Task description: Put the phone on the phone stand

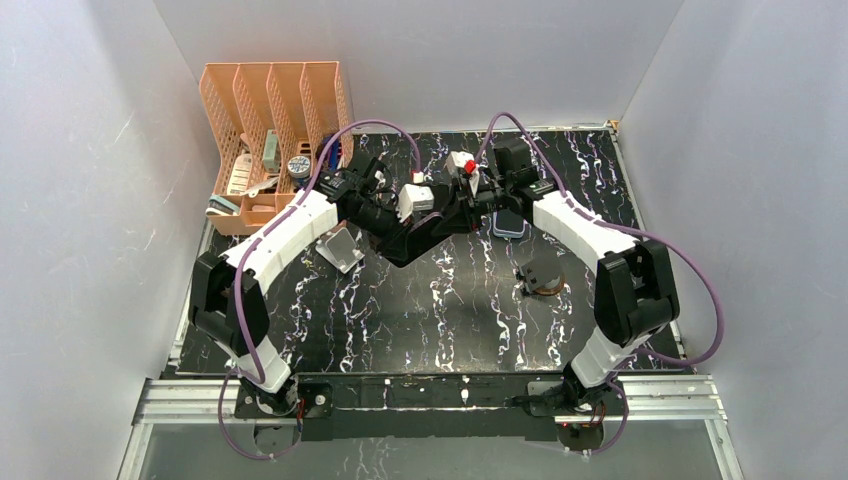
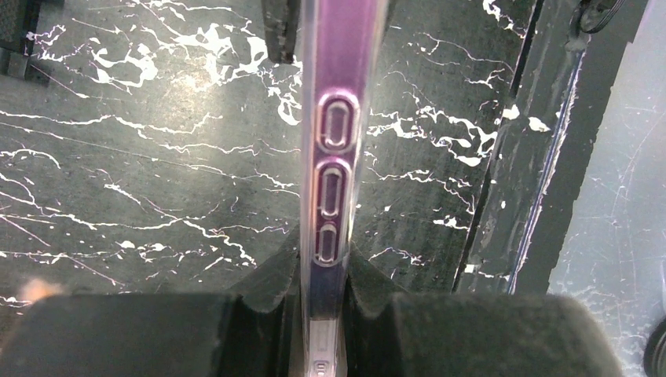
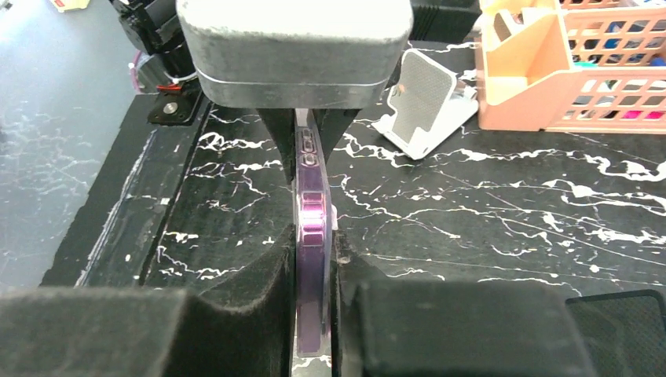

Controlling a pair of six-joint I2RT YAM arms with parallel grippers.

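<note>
While both arms meet over the middle of the black marbled table [image 1: 440, 320], the phone [image 3: 311, 212] hangs in the air between them, off the surface. It is purple, in a clear case, and turned on edge. Side buttons face the left wrist camera.

The left gripper [image 2: 323, 265] is clamped on the phone, with one finger tight on each flat face. The right gripper [image 3: 312, 259] has its fingers pressed on both faces at the opposite end, so it is closed on the phone too. In the right wrist view the left gripper's grey body sits at the far end of the phone, its fingers pinching the edge there.

The phone stand [image 1: 340, 248] is a silver-grey angled plate that sits on the table, empty. It is off to the left of the grippers, near the orange desk organizer [image 1: 270, 110] at the back left, and the phone is well apart from it. The organizer holds assorted small items.

A dark flat item [image 1: 510, 224] lies on the table under the right arm's wrist. A small round object [image 1: 543, 275] sits nearer the right arm's elbow; I cannot tell what it is.
</note>
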